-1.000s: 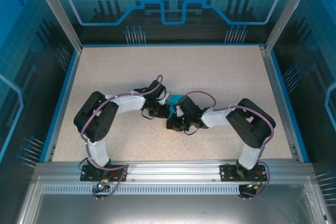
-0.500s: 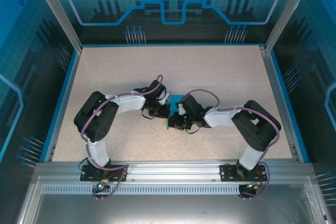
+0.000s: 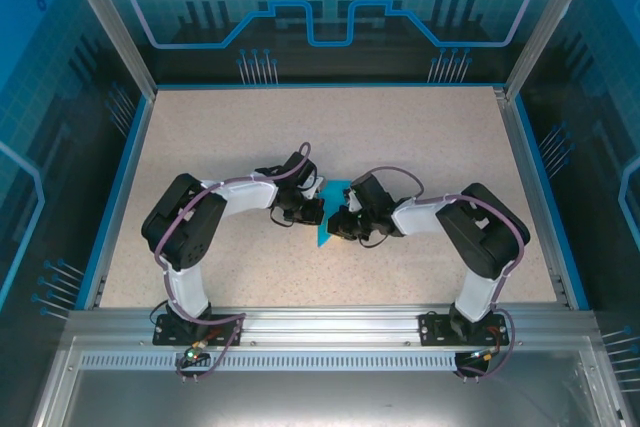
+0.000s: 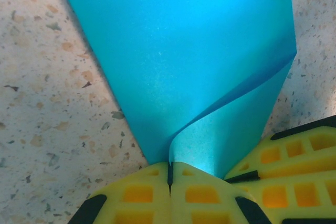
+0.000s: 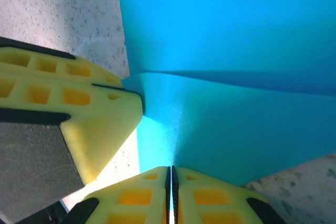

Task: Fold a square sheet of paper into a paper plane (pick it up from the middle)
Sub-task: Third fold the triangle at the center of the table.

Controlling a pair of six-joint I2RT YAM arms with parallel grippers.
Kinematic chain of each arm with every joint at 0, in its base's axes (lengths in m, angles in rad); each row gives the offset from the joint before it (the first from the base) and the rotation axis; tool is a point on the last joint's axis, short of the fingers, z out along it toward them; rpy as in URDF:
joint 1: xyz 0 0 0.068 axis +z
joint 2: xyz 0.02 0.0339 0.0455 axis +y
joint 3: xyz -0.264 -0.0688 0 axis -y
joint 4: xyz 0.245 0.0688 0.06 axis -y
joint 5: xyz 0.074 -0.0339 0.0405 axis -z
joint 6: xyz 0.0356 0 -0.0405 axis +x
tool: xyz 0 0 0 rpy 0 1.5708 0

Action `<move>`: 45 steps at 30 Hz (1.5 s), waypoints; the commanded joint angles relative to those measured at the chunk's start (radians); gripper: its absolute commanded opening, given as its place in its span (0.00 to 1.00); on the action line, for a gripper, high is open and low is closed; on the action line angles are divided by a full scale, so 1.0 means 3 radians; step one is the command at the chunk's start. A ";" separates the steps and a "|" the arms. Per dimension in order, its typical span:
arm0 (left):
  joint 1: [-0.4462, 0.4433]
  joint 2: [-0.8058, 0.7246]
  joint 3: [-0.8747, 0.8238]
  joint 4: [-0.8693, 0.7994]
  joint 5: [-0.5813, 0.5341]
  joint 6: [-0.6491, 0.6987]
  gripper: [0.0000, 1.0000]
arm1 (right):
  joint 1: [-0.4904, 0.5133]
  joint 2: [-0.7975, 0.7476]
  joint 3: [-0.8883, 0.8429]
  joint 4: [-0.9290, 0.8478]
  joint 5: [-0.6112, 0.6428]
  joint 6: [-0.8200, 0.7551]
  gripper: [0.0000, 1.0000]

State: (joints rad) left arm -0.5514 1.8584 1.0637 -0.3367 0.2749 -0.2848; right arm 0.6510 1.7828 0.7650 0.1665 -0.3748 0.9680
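The square sheet of paper (image 3: 323, 235) is bright cyan-blue, creased into a pointed wedge, and sits at mid-table between both arms. My left gripper (image 3: 313, 211) is shut on one corner of it. In the left wrist view the paper (image 4: 178, 51) fans away from my left gripper (image 4: 169, 167), with a curled flap rising on the right. My right gripper (image 3: 337, 223) is slightly open at the paper's near edge. In the right wrist view the paper (image 5: 236, 72) spreads beyond my right gripper (image 5: 171, 170), with a shadowed crease across it. The two grippers almost touch.
Speckled beige table (image 3: 420, 137) with a raised blue rim (image 3: 120, 187) on its sides. The right gripper's yellow fingers (image 4: 294, 171) crowd the left wrist view. The left gripper's yellow fingers (image 5: 79, 114) crowd the right wrist view. Open tabletop lies beyond the arms.
My right gripper has moved slightly right and toward the far side of the table. More of the blue paper now shows below the two grippers. The left arm has stayed put.
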 commanded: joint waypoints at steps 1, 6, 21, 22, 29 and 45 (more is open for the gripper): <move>0.0003 0.0174 0.0008 -0.0165 -0.0103 0.0089 0.04 | 0.0034 0.0124 0.0041 -0.0162 0.0034 -0.0041 0.12; -0.0003 0.0166 -0.0007 -0.0186 -0.0110 0.0095 0.04 | -0.0030 -0.0148 0.0058 -0.0228 0.0051 -0.0084 0.13; 0.0002 0.0151 -0.0036 -0.0181 -0.0113 0.0093 0.04 | -0.0221 0.0051 0.0055 -0.0290 0.0035 -0.0162 0.12; -0.0002 0.0150 -0.0034 -0.0177 -0.0113 0.0091 0.04 | -0.0235 -0.0032 0.0072 -0.0340 0.0038 -0.0189 0.13; -0.0002 0.0166 -0.0020 -0.0182 -0.0104 0.0094 0.04 | -0.0490 -0.0045 0.0117 -0.0318 -0.0079 -0.0324 0.14; -0.0002 0.0151 0.0074 -0.0233 -0.0094 0.0106 0.06 | -0.0638 -0.0082 0.0364 -0.0683 -0.0002 -0.0547 0.15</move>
State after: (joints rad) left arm -0.5514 1.8641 1.0767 -0.3550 0.2749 -0.2779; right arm 0.4812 1.7672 0.8448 0.0055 -0.3813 0.8379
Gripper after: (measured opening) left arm 0.062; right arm 0.151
